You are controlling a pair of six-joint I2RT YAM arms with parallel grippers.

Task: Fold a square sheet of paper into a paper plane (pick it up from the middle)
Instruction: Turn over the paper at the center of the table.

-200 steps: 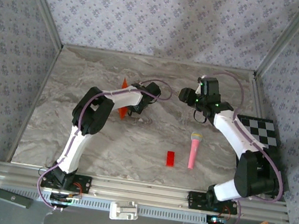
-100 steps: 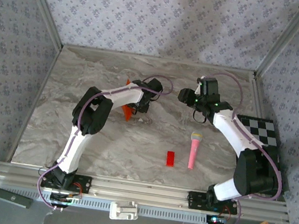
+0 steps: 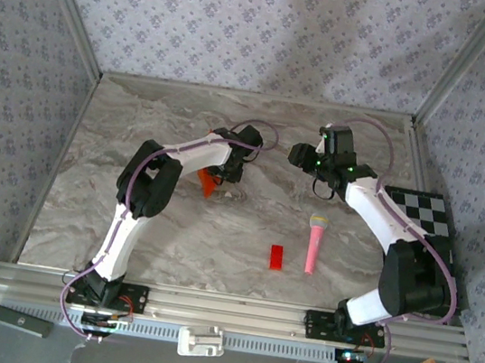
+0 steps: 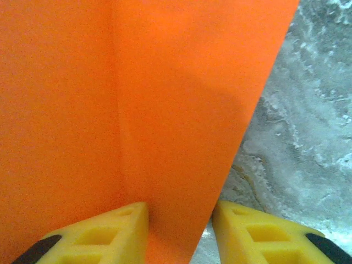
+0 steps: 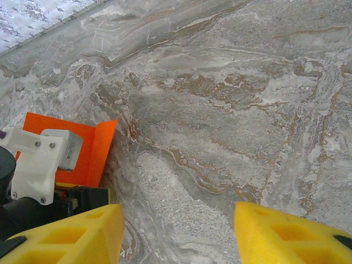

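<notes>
On your left, the creased orange square sheet of paper [image 3: 208,183] sits on the marble worktop [image 3: 129,210], toward the far middle. Your left tool [image 3: 229,166] is right at it. From the left wrist, the yellow fingers [image 4: 124,225] stand parted with the paper's edge running down between them, so it is released, not pinching. Nearer you lie a small red block [image 3: 276,257] and a pink toy microphone [image 3: 314,243], apart from each other. Your right tool [image 3: 306,154] hovers released over bare worktop, its fingers [image 5: 286,231] spread wide.
</notes>
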